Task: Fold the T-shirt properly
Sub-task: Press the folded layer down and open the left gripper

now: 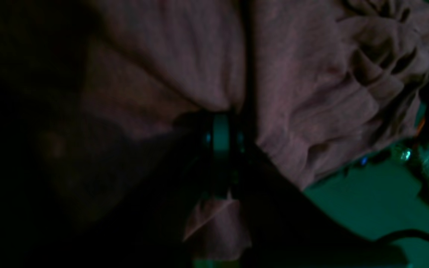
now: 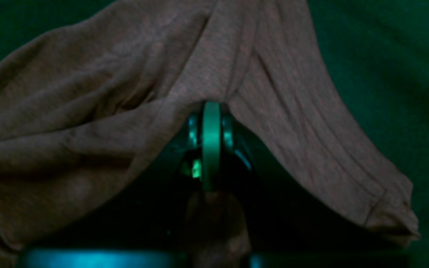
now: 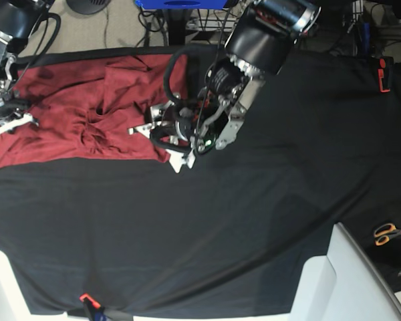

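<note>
Two grippers: both clenched on cloth, none released.
Shirt [image 3: 80, 114]: bunched at far-left of worktop [image 3: 254, 221], long axis left-right.
Left gripper [image 3: 170, 137]: pinching shirt's near-right edge; a small flap pokes out behind the closed jaws in wrist view.
Right gripper [image 3: 3, 114]: pinching the opposite, left edge; cuffed sleeve end [image 2: 393, 212] hanging just beside.
Relation: shirt stretched between the two grippers, bulk lying inward from each.
Nearer arm: neither; each holds one end.
Judgement: probably mid-spread or mid-fold; next move likely needs both ends carried together.
</note>
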Robot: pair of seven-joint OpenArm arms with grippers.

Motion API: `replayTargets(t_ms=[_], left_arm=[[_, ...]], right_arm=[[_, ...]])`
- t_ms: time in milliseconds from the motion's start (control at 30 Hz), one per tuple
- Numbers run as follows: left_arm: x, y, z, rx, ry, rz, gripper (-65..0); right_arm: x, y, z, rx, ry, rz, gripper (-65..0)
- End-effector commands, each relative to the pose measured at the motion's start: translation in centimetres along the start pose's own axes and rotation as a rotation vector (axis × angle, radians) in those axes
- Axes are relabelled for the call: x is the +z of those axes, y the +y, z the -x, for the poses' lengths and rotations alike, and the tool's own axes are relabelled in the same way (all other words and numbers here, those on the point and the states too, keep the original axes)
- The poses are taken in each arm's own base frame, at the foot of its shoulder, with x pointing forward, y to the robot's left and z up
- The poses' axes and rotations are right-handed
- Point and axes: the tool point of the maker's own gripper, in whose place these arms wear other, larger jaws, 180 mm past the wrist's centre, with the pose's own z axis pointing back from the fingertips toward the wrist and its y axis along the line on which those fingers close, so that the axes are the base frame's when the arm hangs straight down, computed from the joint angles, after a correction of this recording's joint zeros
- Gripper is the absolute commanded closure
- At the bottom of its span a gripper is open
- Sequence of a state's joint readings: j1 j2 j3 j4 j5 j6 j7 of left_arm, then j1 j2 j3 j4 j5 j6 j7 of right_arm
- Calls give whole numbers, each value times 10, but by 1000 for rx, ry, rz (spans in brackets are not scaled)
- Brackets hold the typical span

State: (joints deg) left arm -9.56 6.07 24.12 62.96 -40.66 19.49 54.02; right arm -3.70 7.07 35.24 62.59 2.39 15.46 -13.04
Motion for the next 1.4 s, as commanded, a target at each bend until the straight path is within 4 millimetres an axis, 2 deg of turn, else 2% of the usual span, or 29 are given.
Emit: replayTargets(t_ms=[0, 167, 433, 633, 933, 1100, 1367], left_arm=[[3, -15, -11, -19, -27, 25, 0], [8, -29, -25, -36, -51, 46, 0], [19, -47, -30, -59, -82, 92, 0], [18, -47, -24, -58, -51, 91, 0], [19, -48, -26, -61, -51, 89, 0], [7, -33, -16, -36, -4, 51, 0], [0, -40, -1, -101, 27, 37, 0]], right_arm=[[0, -7, -19, 4, -54, 13, 0], [0, -7, -20, 3, -55, 13, 0], [-1, -4, -26, -1, -66, 10, 0], [-3, -2, -31, -4, -76, 7, 0], [-3, -2, -33, -5, -79, 6, 0], [-3, -2, -33, -5, -79, 6, 0], [-3, -2, -33, -6, -79, 8, 0]])
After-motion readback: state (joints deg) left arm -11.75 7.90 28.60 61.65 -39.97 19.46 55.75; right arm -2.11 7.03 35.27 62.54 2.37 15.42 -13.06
